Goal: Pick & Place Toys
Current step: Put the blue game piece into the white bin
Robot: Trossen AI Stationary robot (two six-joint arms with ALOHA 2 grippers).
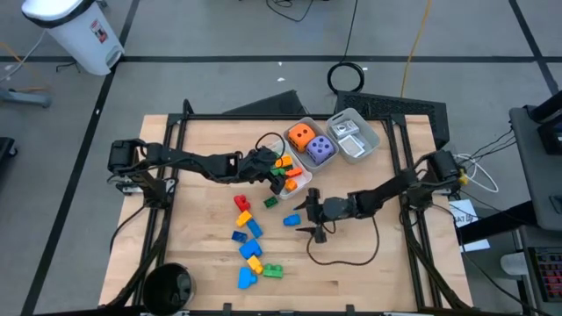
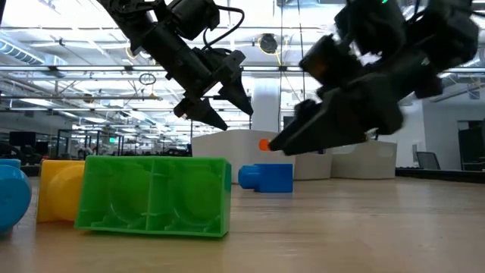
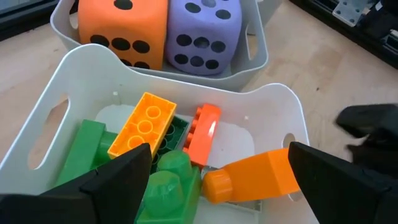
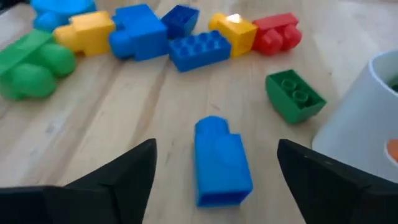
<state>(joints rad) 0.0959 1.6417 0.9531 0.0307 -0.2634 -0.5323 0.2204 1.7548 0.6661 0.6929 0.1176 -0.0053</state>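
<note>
The blue brick (image 4: pixel 221 163) lies flat on the table (image 1: pixel 369 263) just short of the white tray (image 4: pixel 367 124), with a green brick (image 4: pixel 294 94) between it and the row of loose bricks beyond. My right gripper (image 4: pixel 214 177) hangs over it, fingers spread wide and empty; I judge I should centre, drop straight, and close across its narrow sides. My left gripper (image 3: pixel 217 180) waits spread and empty above that tray's bricks.
</note>
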